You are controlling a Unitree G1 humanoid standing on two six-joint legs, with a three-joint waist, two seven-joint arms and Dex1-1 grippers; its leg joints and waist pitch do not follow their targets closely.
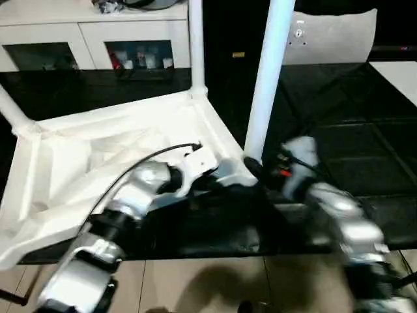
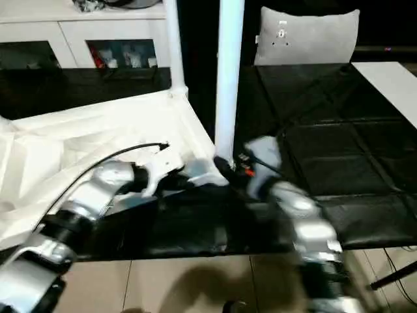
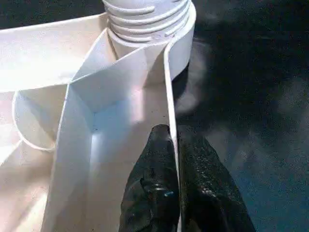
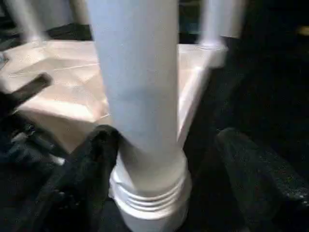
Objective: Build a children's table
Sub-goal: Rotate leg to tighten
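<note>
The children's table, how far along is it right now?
Done: the far leg stands in its corner socket. In hand: the left gripper pinches the tabletop's rim while the right gripper straddles the near leg, whose threads still show. Left: seating that leg.

Both silver forearms reach forward and converge. The left gripper (image 3: 176, 169) pinches, its black fingers (image 3: 154, 188) closed on a thin wall. The right gripper (image 4: 164, 179) seems spread wide, fingers (image 4: 91, 164) apart.

Head cameras are looking down over the table top (image 1: 117, 150); both wrist cameras are closing, seemingly, on one corner leg (image 4: 140, 96).
</note>
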